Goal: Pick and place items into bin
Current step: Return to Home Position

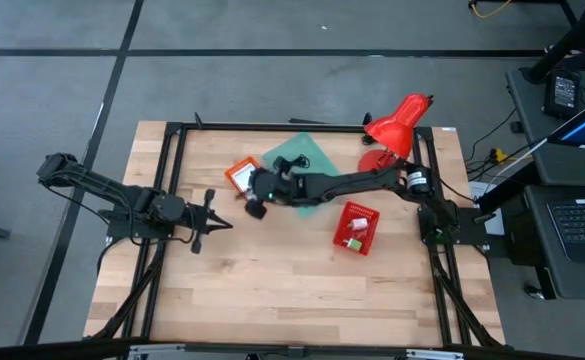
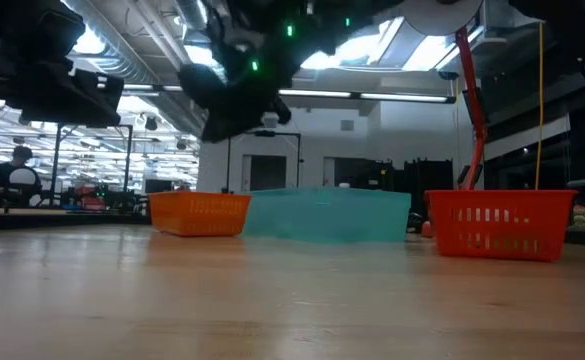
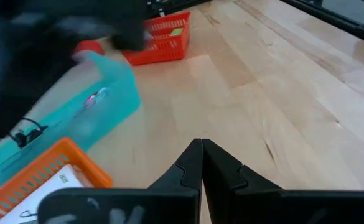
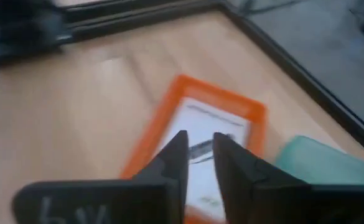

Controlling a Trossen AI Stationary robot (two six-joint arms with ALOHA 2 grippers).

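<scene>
My right gripper hangs above the table beside the orange bin. Its fingers are open by a narrow gap with nothing between them. A white printed card lies flat in the orange bin. The teal bin holds a black cable and a small pink thing. The red bin holds small white and pale items. My left gripper is shut, well above bare wood left of the bins.
A red desk lamp stands at the table's far right corner, its stem rising behind the red bin. A black frame runs around the table. Bare wood fills the table's near half.
</scene>
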